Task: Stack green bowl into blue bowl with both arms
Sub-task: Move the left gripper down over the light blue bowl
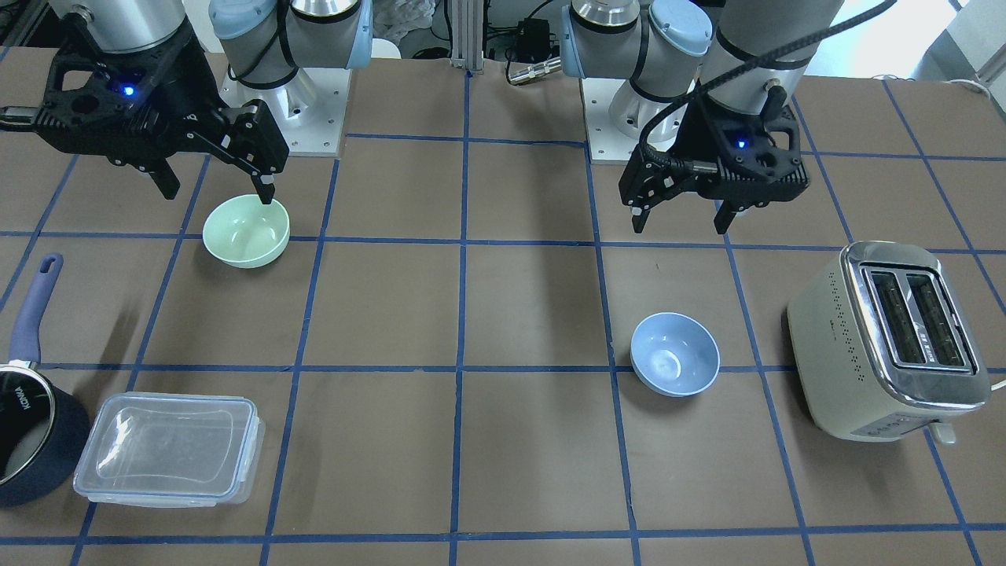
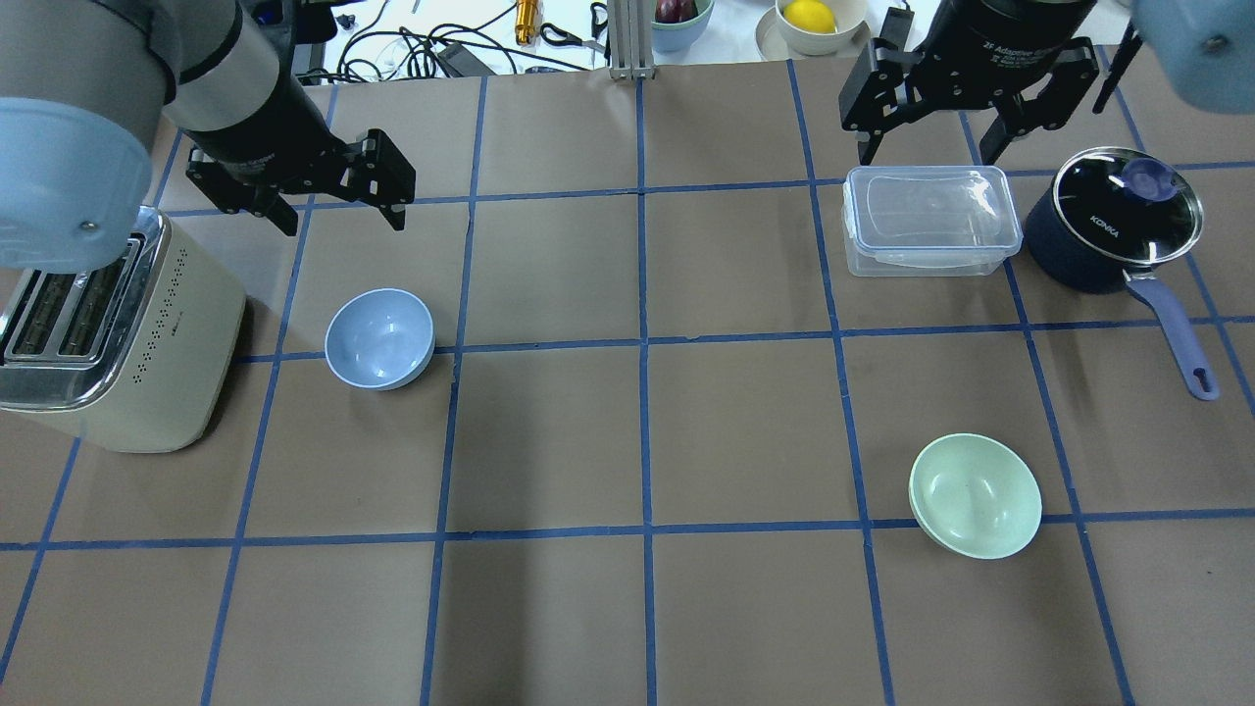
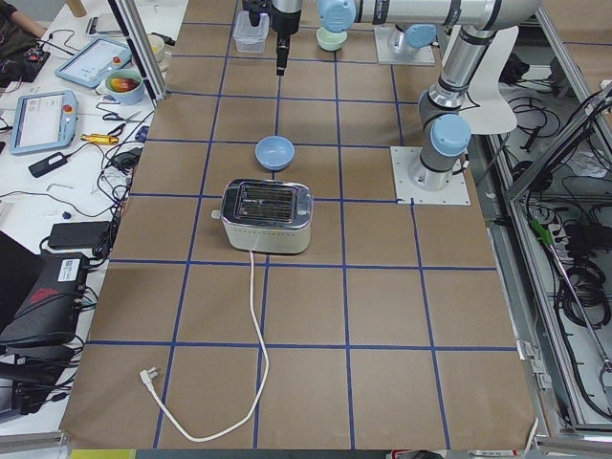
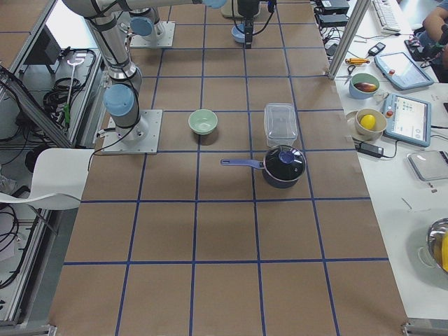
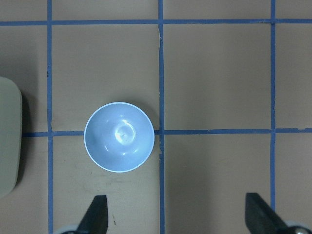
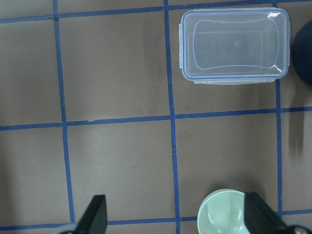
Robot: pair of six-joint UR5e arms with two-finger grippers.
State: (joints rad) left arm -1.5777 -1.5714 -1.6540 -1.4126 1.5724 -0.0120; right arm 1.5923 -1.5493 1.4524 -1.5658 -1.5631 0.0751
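— Where do I begin?

— With what lies nearest in the overhead view. The green bowl (image 2: 975,495) sits upright at the lower right of the frame, and nothing touches it. Farther up, at the left middle, the blue bowl (image 2: 379,337) also stands upright, near the toaster (image 2: 147,343) but not against it. The two bowls are well apart.

— And the grippers?

— Both hang high near the top of the frame, spread wide with nothing in them. In its wrist view, the right gripper (image 2: 928,147) shows the green bowl only at the bottom edge, closer to the right-hand finger than to the middle. In its own wrist view, the left gripper (image 2: 341,221) shows the blue bowl left of centre.

— So how do I take the green bowl well?

— The reach looks like your step now. Shift the right gripper until one finger stands over the inside of the rim and the other outside it. Then descend and pinch the wall. The bowl is glossy, so I would expect it to slip under a shallow grip, so go deep and lift level. Keep off the clear box (image 2: 929,218) and the saucepan (image 2: 1118,230) at the upper right. Let the left gripper hold the blue bowl's rim on the side away from the toaster, so it cannot skid.
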